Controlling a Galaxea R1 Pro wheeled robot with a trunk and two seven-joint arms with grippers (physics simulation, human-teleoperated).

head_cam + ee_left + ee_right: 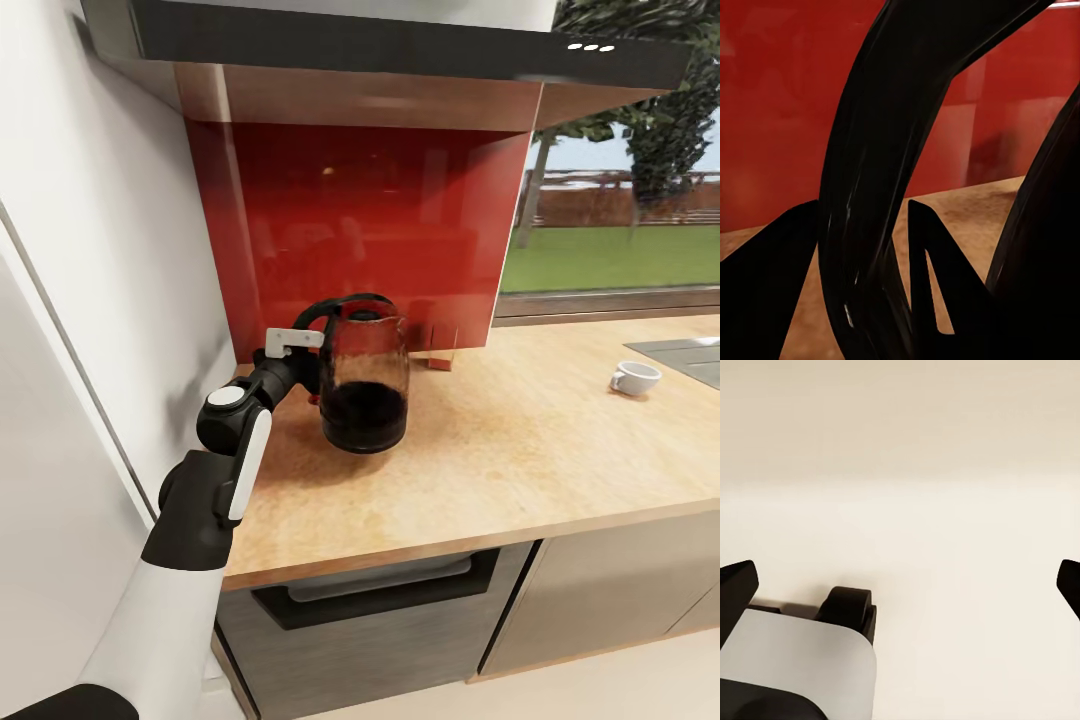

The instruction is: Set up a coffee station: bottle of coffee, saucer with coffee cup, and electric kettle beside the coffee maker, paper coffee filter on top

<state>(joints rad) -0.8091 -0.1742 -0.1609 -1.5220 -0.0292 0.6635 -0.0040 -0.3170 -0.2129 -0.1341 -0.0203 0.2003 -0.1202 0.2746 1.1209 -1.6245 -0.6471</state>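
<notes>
The left hand (308,352) pinches the kettle (364,385) by its handle, just above the table (520,440) near the red wall; cup (634,377) well apart. Left wrist: handle (881,187) between fingers (945,277); keep it upright, firmly held. Right wrist: right hand (900,581) spread over floor.

- From my head camera, the electric kettle (364,385) is held just above the kitchen countertop (520,440), toward its left end and near the backsplash panel (360,215) behind it.
- My left gripper (312,372) is at the kettle's left side, on its handle (335,305); in my left wrist camera the handle (881,187) runs between the fingers (945,277).
- The coffee cup (634,377) sits on the countertop well to the kettle's right, just left of the sink's drainboard.
- A range hood (380,45) hangs above the kettle.
- The window (620,210) lies behind the counter's right part.
- An oven (370,620) sits under the countertop, below the kettle.
- My right gripper (907,577) hangs spread wide over the floor (945,510).
</notes>
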